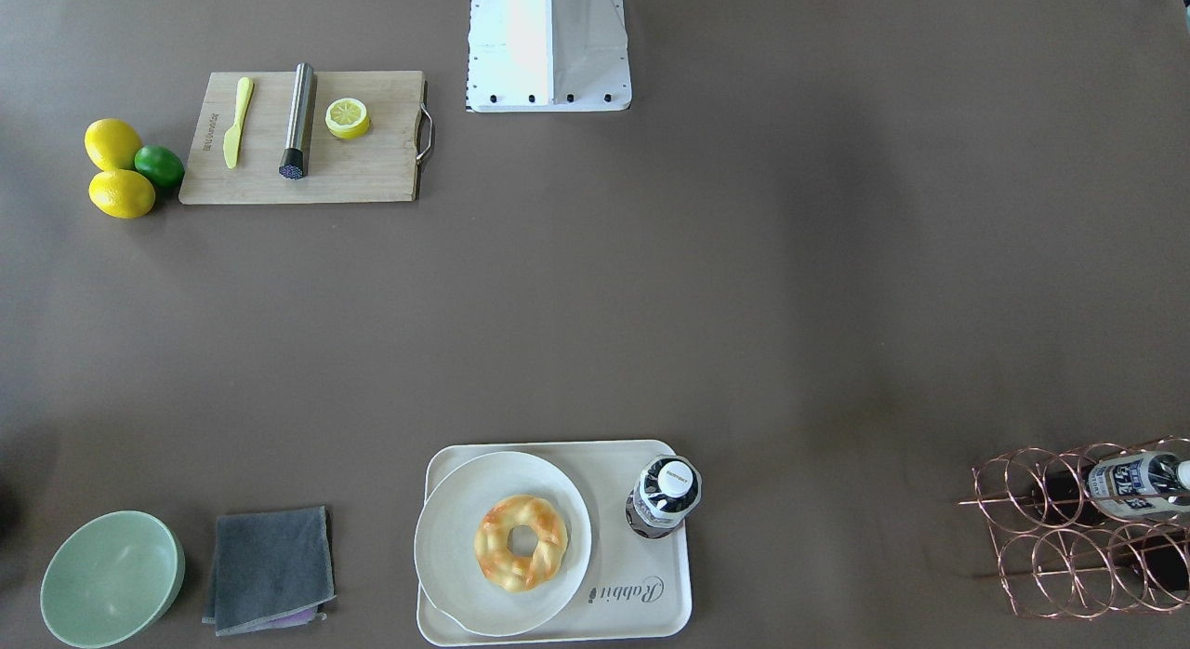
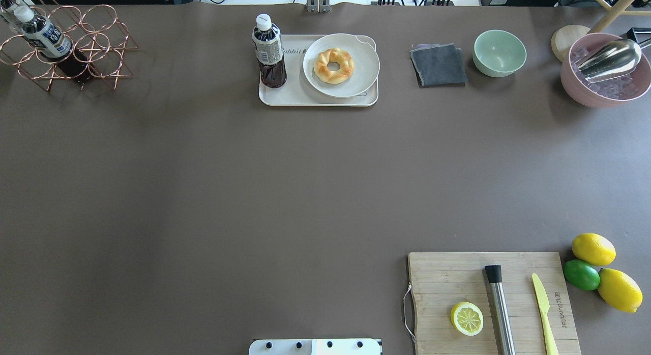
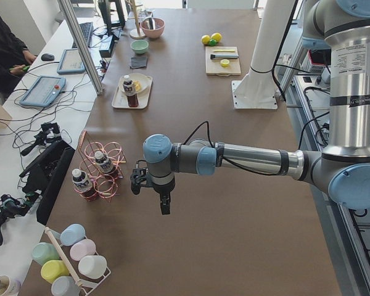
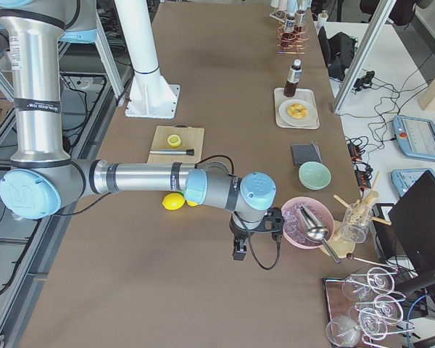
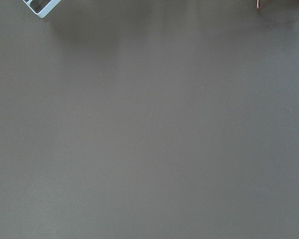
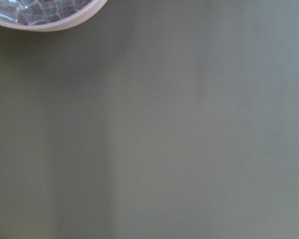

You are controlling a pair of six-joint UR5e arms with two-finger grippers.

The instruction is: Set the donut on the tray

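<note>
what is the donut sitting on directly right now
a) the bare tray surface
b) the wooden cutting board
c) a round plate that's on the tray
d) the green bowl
C: the donut lies in the middle of the round white plate, and that plate sits on the tray next to the bottle.

tray (image 2: 291, 96): part under plate (image 2: 365, 72) | cutting board (image 2: 442, 278): cut by edge

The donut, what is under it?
A round white plate is under the donut; the plate rests on the cream tray. The tray's surface beneath the plate is hidden.
</note>
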